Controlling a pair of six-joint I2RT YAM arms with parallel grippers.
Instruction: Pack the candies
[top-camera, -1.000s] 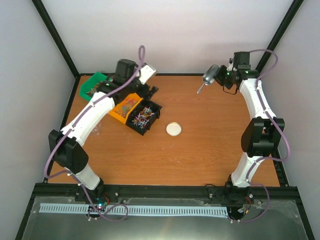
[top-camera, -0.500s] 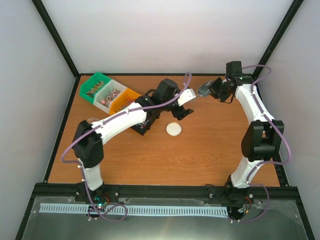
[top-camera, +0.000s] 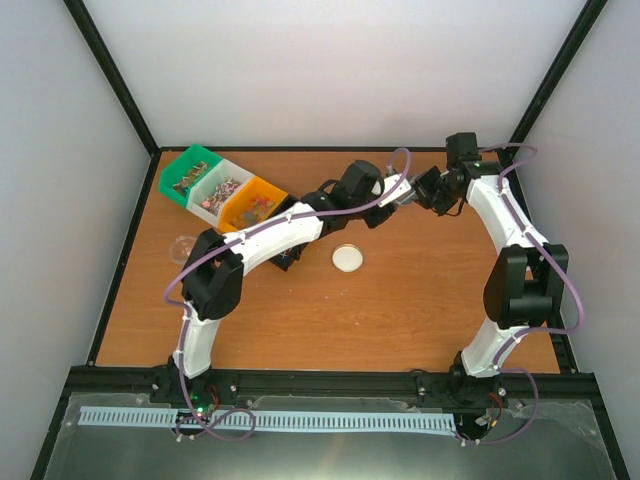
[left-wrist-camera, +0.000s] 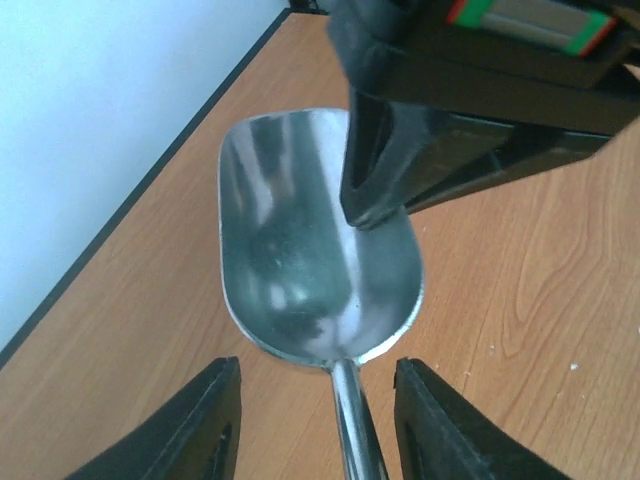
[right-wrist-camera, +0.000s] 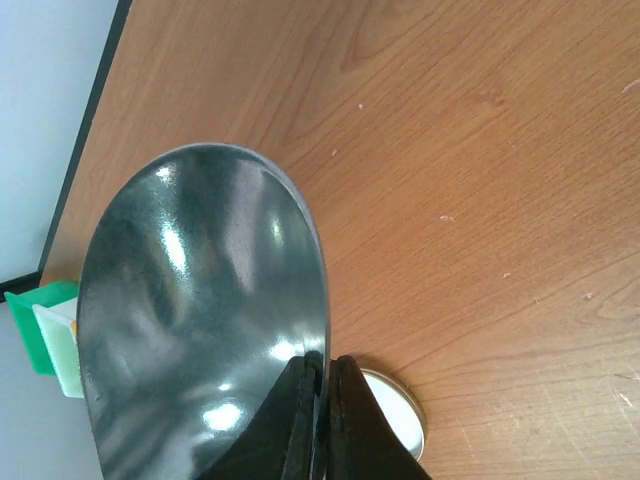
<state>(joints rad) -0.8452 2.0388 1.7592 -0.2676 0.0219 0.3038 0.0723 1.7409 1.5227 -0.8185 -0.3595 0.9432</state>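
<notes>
We see candies (top-camera: 257, 207) in bins (top-camera: 196, 156) on desk (top-camera: 400, 300), well left of both jaws. Our left jaws are released, scoop (left-wrist-camera: 310, 250) handle btwn them, not touching. Our right jaws grasp scoop's rim.

wooden table (top-camera: 400, 310), round white disc (top-camera: 347, 259)
</notes>
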